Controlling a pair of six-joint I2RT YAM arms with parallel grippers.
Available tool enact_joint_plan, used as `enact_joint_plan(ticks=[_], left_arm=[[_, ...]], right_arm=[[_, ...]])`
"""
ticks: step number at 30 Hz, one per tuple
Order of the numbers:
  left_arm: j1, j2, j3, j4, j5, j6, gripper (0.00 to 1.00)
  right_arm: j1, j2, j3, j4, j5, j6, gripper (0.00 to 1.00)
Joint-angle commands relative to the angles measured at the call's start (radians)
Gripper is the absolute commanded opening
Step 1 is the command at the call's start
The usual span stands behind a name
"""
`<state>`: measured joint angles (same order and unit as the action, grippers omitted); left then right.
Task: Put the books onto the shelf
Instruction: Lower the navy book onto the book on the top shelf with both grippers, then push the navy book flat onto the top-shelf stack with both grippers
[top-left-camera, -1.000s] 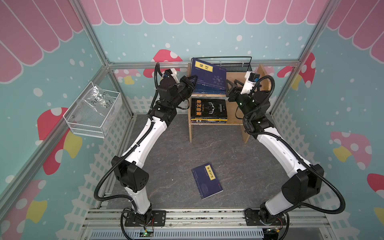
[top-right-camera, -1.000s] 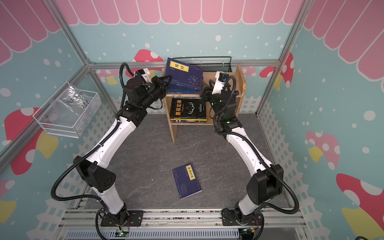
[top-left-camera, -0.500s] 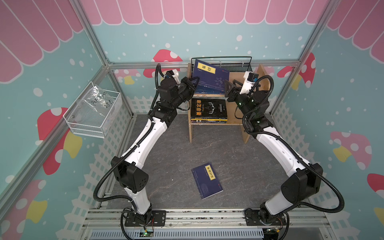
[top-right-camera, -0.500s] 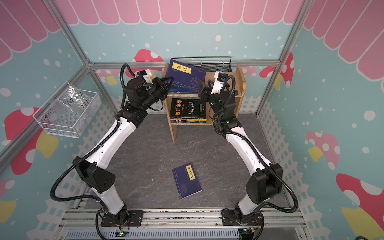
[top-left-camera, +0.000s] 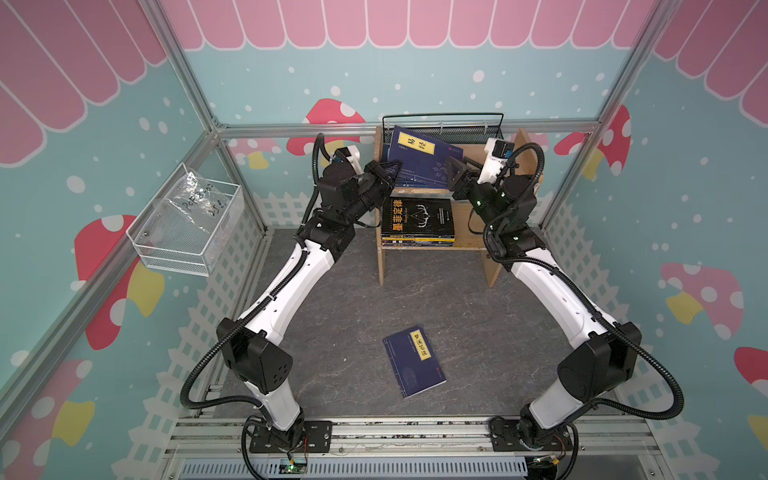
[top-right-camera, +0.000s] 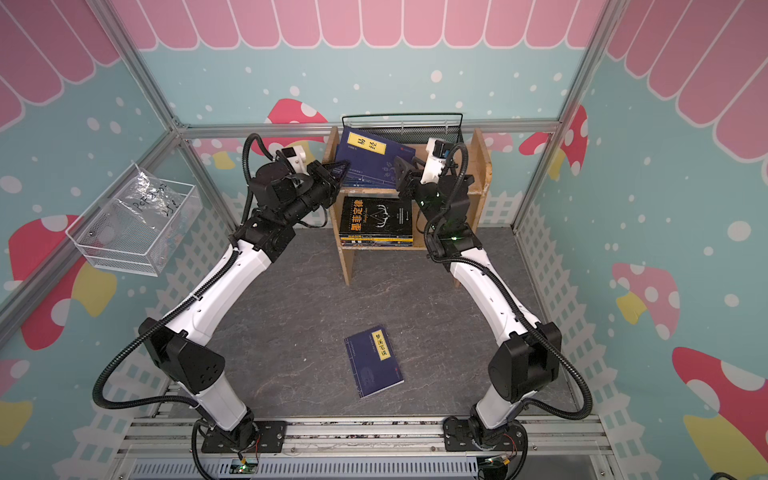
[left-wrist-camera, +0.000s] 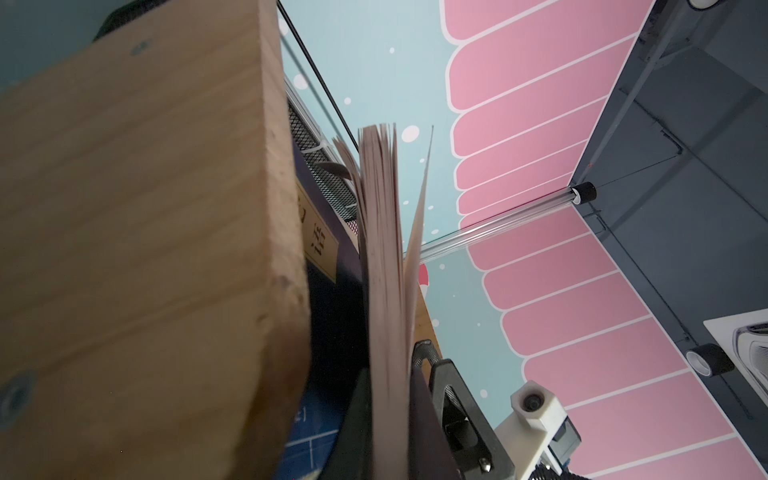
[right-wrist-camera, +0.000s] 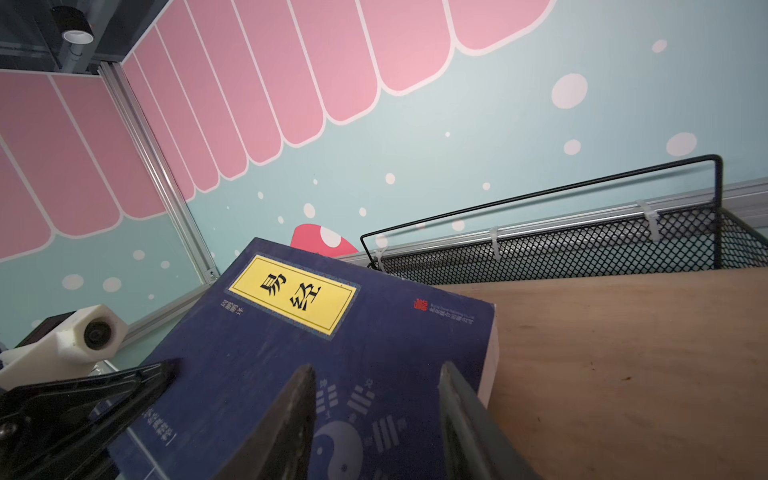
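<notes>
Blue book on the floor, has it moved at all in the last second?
No. The blue book lies at the same spot and angle, no nearer the shelf's front legs.

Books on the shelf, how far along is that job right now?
Done: a stack topped by a black book lies on the lower tier of the shelf. In hand: a tilted navy book rests on the upper tier, the left gripper shut on its corner, the right gripper with fingers apart over its cover. Left: a flat navy book lies on the tabletop.
</notes>
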<state>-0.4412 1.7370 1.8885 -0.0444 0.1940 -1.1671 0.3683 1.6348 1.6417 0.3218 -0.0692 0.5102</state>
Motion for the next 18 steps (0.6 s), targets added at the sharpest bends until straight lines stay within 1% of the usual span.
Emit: enact_joint_plan(ticks=[1, 4, 6, 12, 18], left_arm=[[0.000, -0.034, -0.005, 0.024, -0.046, 0.010, 0.05], [-0.001, -0.030, 0.009, 0.015, -0.049, 0.013, 0.05], [-0.001, -0.025, 0.015, 0.009, -0.049, 0.011, 0.05], [-0.001, -0.005, 0.042, -0.008, -0.058, 0.012, 0.06], [0.001, 0.013, 0.070, -0.034, -0.078, 0.033, 0.05]], right_arm=[[0.001, 0.009, 0.007, -0.057, 0.000, -0.008, 0.59], [0.001, -0.010, 0.027, -0.117, 0.038, -0.052, 0.60], [0.001, -0.022, 0.022, -0.131, 0.042, -0.067, 0.60], [0.001, -0.025, -0.006, -0.131, 0.014, -0.058, 0.60], [0.001, -0.024, -0.014, -0.130, 0.010, -0.047, 0.65]])
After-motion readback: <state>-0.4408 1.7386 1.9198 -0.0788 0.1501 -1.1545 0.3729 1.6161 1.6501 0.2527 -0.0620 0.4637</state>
